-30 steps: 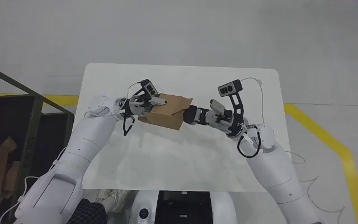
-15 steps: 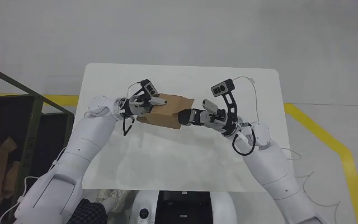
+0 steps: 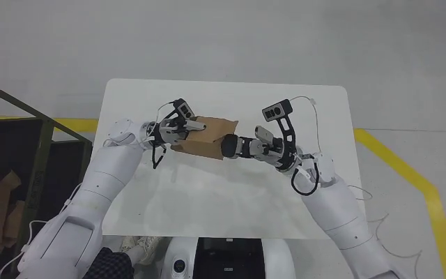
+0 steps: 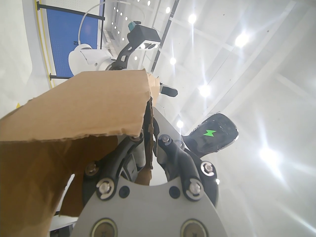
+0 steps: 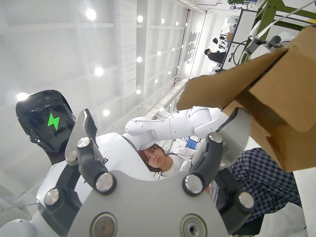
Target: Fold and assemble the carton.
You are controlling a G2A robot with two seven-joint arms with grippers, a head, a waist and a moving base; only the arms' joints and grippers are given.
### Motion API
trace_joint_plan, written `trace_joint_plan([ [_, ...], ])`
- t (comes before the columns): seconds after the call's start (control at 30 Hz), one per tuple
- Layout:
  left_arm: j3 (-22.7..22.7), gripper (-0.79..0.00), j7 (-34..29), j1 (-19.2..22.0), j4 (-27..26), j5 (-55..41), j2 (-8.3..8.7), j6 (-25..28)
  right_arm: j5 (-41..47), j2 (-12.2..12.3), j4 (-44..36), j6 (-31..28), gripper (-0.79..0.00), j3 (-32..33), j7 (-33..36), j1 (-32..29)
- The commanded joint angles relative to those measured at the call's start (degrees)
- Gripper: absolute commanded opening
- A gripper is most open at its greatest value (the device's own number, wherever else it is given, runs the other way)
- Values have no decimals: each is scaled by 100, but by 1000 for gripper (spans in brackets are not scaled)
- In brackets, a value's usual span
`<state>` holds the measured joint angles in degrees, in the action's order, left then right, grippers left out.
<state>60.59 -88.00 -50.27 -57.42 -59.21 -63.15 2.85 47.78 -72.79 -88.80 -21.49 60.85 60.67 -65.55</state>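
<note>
Overhead, the carton (image 3: pixel 209 138) hangs above the white table (image 3: pixel 230 202), with the left gripper (image 3: pixel 187 127) at one end and the right gripper (image 3: pixel 228 145) at the opposite end. A yellow floor line (image 3: pixel 390 157) runs beside the table.

From the left wrist, that gripper's fingers (image 4: pixel 165 127) are clenched on a torn-edged flap (image 4: pixel 148 119). A broad cardboard panel (image 4: pixel 74 109) hides most of the other arm.

From the right wrist, the jaws stand wide apart, one finger (image 5: pixel 229 129) touching the carton, the other clear of it.

Glossy white arms (image 3: pixel 104 174) carry black looped cables (image 3: pixel 154 159); the left pincer (image 4: pixel 148 136) is grey with silver screws (image 4: pixel 208 168).
</note>
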Motion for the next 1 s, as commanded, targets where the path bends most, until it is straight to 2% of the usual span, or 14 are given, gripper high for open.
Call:
trace_joint_plan([
  [0.0,21,-785,0,15,44,-1,0,10,-36,41,-164,37,0,180,26,-129],
  [0.2,24,-785,0,30,107,138,-7,92,-62,130,-664,83,0,652,34,-424],
  [0.37,-18,-785,53,32,125,381,-27,227,-316,131,-785,244,0,669,-114,-251],
  [0.7,-10,-785,112,18,16,737,-37,349,-873,20,-31,807,0,111,-533,436],
  [0.97,101,-785,27,-16,-15,486,-53,214,-833,25,213,808,0,152,-456,374],
])
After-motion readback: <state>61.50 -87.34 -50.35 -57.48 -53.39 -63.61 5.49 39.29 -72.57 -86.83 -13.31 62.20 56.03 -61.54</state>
